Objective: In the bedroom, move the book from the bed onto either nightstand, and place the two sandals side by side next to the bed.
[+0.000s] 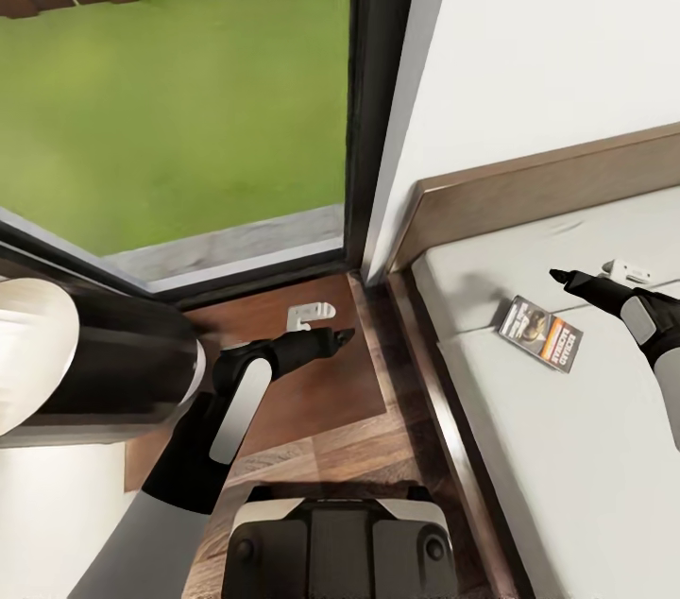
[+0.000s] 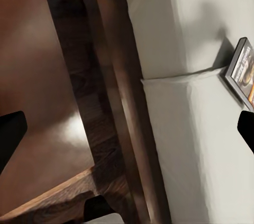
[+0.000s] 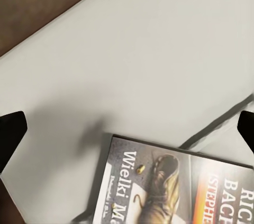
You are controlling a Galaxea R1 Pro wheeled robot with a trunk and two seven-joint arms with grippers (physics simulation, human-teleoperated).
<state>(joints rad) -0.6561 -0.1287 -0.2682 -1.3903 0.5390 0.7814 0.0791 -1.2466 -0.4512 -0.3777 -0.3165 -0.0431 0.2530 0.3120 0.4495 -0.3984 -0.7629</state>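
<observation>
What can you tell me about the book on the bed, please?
The book is a thin paperback lying flat, cover up, on the pale mattress near the headboard. Its cover shows a brownish boot, an orange band and white lettering. Nothing grips it; the right hand hovers just beyond it.

Head high above; wrists close over nightstand and bed (image 1: pixel 567 448).

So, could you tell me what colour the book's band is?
Orange, on the book; clearest in the head view.

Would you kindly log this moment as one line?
small orange-banded paperback book: flat on pale mattress | right gripper: open, above book | left gripper: over reddish-brown nightstand
</observation>
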